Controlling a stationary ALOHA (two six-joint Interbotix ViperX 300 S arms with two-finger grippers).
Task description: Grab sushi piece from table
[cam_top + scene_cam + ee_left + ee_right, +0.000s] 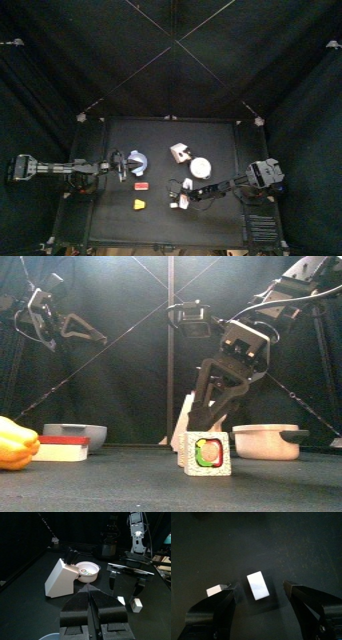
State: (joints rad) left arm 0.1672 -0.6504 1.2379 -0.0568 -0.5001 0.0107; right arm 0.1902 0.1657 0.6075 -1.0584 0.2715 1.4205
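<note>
Sushi piece (206, 453), whitish with a green and red centre, stands lower centre on the table (134, 486). Right gripper (258, 592) hangs wide open around it, empty. Left gripper (89, 607) looks shut, partly cropped.

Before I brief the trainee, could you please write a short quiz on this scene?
1. True or false: the right gripper hangs open over the sushi piece.
2. Nearest the red block on the table lies: A the white bowl, B the yellow wedge, C the sushi piece.
3. Fill in: the left gripper has its jaws ____.
Key: 1 true; 2 B; 3 shut.
</note>
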